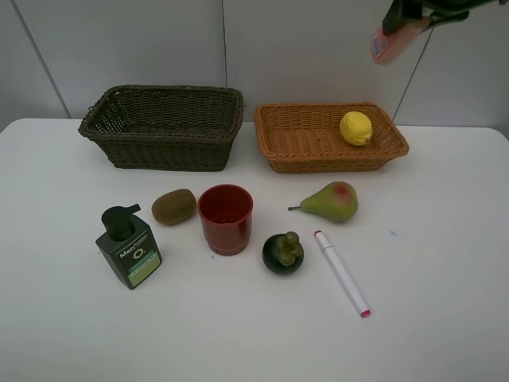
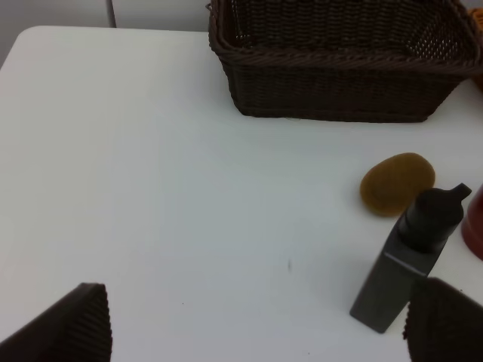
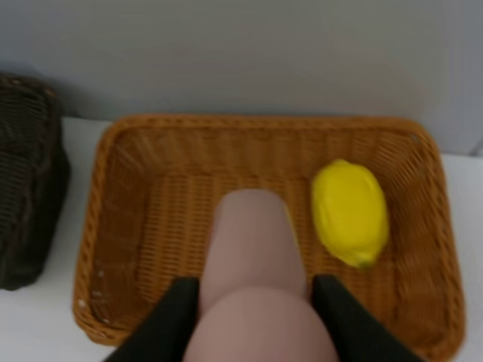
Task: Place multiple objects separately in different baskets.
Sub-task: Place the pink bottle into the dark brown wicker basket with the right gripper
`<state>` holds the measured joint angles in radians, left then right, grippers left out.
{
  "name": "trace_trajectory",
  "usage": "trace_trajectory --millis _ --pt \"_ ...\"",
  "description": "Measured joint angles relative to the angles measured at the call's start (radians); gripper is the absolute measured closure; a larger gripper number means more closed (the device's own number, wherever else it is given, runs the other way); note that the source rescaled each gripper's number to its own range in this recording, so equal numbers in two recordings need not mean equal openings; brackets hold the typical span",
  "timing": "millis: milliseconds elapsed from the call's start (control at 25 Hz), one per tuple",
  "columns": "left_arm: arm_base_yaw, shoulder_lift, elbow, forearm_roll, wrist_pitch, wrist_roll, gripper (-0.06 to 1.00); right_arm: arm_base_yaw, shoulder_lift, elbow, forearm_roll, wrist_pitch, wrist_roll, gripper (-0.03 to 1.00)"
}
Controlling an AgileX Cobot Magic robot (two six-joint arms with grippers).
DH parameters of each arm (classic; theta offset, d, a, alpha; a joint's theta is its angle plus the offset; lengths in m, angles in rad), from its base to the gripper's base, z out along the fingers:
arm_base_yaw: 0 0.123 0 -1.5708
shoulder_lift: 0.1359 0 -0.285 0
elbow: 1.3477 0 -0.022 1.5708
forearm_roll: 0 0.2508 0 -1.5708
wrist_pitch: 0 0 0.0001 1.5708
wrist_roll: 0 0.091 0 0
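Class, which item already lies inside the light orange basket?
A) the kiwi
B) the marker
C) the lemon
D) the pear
C: the yellow lemon lies on the floor of the orange-tan basket, towards its right end in the high view.

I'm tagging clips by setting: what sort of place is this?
Likely a robot test bench, not a home: bare white table, plain panelled wall, dark basket and tan basket set out for sorting.

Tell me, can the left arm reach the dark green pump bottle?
Probably yes. The left gripper is open and empty, and the dark green pump bottle stands close by on the table; nothing sits between them.
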<state>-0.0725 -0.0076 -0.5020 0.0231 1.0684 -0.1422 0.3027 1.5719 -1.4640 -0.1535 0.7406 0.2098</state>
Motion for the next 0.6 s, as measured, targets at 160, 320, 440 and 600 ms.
trace_trajectory --millis 160,320,440,600 --pt "0.000 0.000 0.000 0.000 0.000 0.000 -0.06 0.088 0.044 0.000 -0.001 -0.144 0.000 0.74" --pt "0.000 0.000 0.000 0.000 0.000 0.000 -0.06 0.167 0.124 0.000 0.000 -0.310 0.000 0.74" --pt "0.000 0.000 0.000 0.000 0.000 0.000 -0.06 0.215 0.190 0.000 0.000 -0.416 0.000 0.74" --pt "0.000 0.000 0.000 0.000 0.000 0.000 -0.06 0.271 0.278 0.000 -0.004 -0.567 0.000 0.74"
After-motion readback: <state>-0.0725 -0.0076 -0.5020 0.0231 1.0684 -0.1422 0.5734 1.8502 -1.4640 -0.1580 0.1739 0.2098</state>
